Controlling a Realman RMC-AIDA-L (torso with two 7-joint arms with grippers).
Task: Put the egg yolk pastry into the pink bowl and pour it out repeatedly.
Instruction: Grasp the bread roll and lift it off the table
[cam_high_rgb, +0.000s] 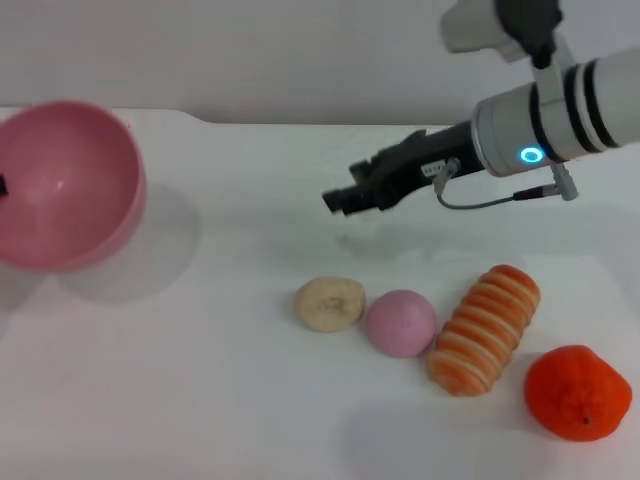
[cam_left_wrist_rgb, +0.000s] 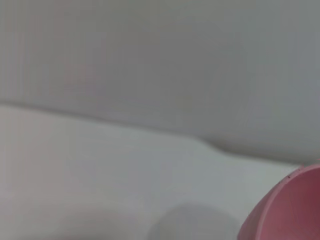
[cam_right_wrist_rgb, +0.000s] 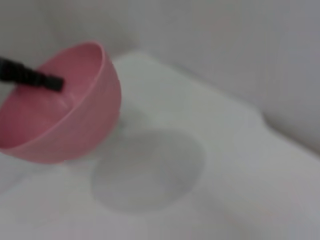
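The egg yolk pastry (cam_high_rgb: 330, 303), a pale beige bun with a dimple, lies on the white table (cam_high_rgb: 200, 400) near the middle front. The pink bowl (cam_high_rgb: 62, 185) hangs tilted above the table at the far left, its mouth turned up toward the front, with nothing inside; its shadow falls beneath it. My left gripper (cam_high_rgb: 3, 186) barely shows at the picture's left edge, shut on the bowl; in the right wrist view one dark finger (cam_right_wrist_rgb: 35, 78) reaches over the rim of the pink bowl (cam_right_wrist_rgb: 75, 115). My right gripper (cam_high_rgb: 345, 198) hovers above the table behind the pastry, holding nothing.
To the right of the pastry, in a row, lie a smooth pink ball (cam_high_rgb: 401, 322), a long orange-and-cream striped bread (cam_high_rgb: 485, 328) and an orange fruit (cam_high_rgb: 578, 392). A grey wall rises behind the table's far edge.
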